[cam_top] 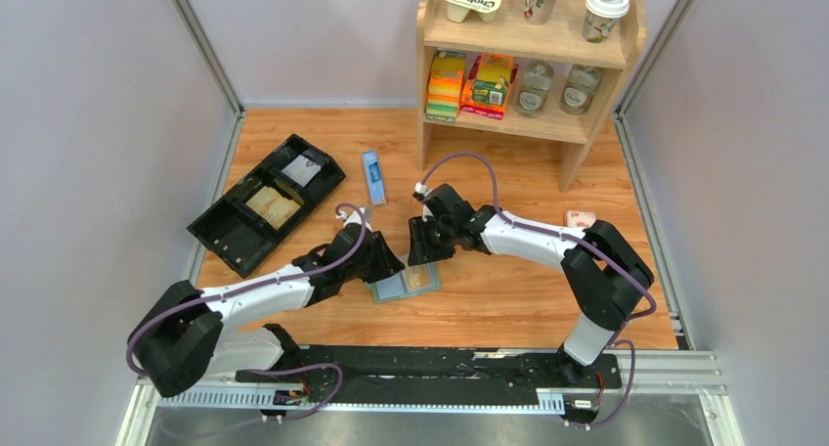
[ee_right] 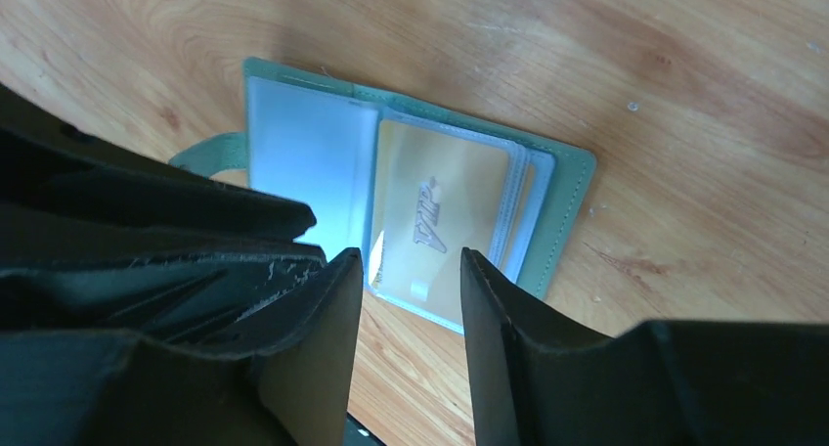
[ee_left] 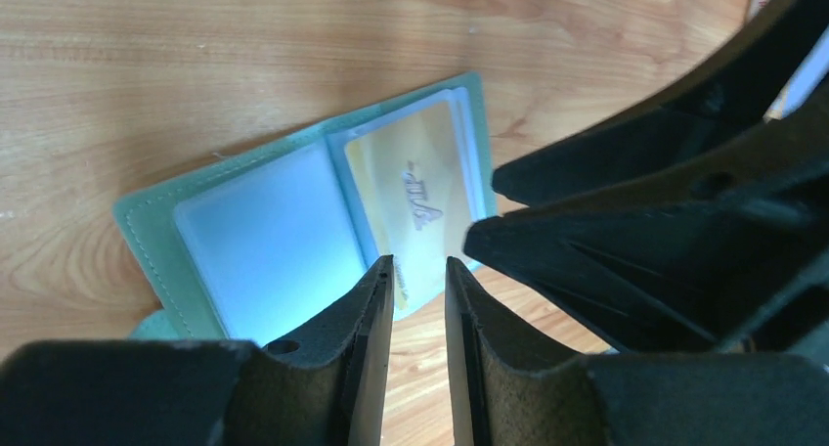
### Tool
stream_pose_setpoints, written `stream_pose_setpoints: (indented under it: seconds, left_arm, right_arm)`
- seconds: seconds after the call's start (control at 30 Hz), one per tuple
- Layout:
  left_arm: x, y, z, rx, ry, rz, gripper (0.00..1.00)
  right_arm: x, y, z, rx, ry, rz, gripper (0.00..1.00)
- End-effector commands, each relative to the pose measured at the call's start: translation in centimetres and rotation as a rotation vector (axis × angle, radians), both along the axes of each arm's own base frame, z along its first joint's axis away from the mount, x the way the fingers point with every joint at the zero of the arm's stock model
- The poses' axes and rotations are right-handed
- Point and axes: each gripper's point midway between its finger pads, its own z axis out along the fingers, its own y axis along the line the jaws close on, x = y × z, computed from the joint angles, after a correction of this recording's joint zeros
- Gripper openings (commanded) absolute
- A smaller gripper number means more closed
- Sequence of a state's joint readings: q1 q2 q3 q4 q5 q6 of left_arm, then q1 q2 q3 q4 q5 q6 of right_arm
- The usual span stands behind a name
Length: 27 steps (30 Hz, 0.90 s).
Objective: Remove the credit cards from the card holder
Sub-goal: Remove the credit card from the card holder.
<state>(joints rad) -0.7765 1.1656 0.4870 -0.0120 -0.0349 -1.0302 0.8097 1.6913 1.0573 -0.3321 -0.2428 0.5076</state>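
- Left pincer (ee_left: 418, 266): jaws a narrow slit apart, nothing gripped. The tips sit at the near edge of the credit card (ee_left: 415, 197), lined up, I judge, to nip that edge.
- Right pincer (ee_right: 411, 258): gap somewhat wider, also empty, poised over the same card, probably to steady the page.
- Card holder (ee_left: 147, 226): spread flat on the table (ee_left: 196, 55) between both arms. The card sits in its pocket page on the right arm's side, not yet drawn out.

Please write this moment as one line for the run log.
wallet: open on table | card: in right pocket | left gripper: open, over card | right gripper: open, over card | held: nothing
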Motion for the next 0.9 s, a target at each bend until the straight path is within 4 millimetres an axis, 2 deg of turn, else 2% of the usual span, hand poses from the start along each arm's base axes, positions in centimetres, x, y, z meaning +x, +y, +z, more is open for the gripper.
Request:
stream_pose_setpoints:
  seconds: [0.0,0.23,0.53,0.63,0.73,0.87]
  left_arm:
    - [0.4,-0.9,-0.9,-0.078,0.012,-0.010,0.35]
    - [-0.5,-0.5,-3.5,-0.094,0.058,-0.003,0.44]
    - [-0.6,-0.7,-3.6,-0.200,0.063,0.035,0.46]
    - [-0.9,-0.4,-4.0,-0.223,0.074,0.058,0.45]
    - [-0.6,-0.5,-3.4,-0.267,0.048,0.068,0.43]
    - [-0.6,-0.5,-2.8,-0.315,0.026,0.081,0.33]
  right_arm:
    - [0.6,-0.2,-1.1,-0.018,-0.012,-0.018,0.44]
    - [0.5,-0.5,-2.7,-0.041,0.008,-0.019,0.44]
    - [-0.7,0.6,-3.2,0.022,0.072,0.016,0.43]
    - [-1.0,0.7,-3.6,0.028,0.087,0.012,0.43]
    - [-1.1,0.6,-3.9,0.023,0.096,0.009,0.43]
    - [-1.2,0.3,-4.3,0.011,0.101,0.003,0.42]
